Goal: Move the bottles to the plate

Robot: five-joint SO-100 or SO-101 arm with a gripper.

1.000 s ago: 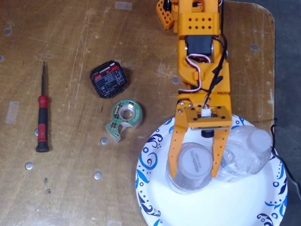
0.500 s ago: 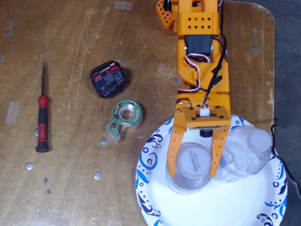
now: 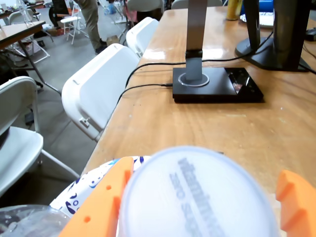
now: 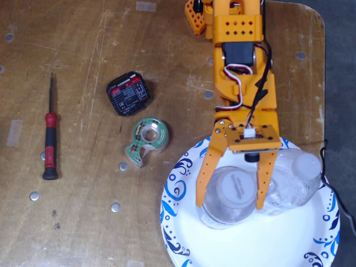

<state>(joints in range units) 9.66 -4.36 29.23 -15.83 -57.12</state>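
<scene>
A clear bottle with a white cap (image 4: 238,189) stands upright on the white plate with a blue pattern (image 4: 178,186). My orange gripper (image 4: 231,203) is open, with one finger on each side of this bottle. In the wrist view the cap (image 3: 197,197) fills the bottom, between the orange fingers (image 3: 101,207), with a gap showing on the right side. A smaller crinkled bottle (image 4: 295,178) lies on the plate just right of the gripper, touching the right finger; it also shows as the bottle (image 3: 24,222) at the bottom left, beside the plate rim (image 3: 89,183).
On the wooden table left of the plate are a green tape dispenser (image 4: 149,139), a black square device (image 4: 128,93) and a red-handled screwdriver (image 4: 50,144). The table's right edge runs close to the plate. In the wrist view a black monitor base (image 3: 217,84) stands ahead.
The fingers have spread a little wider around the standing bottle, and the arm has shifted slightly right. The bottle's cap now sits a bit further right between the fingers.
</scene>
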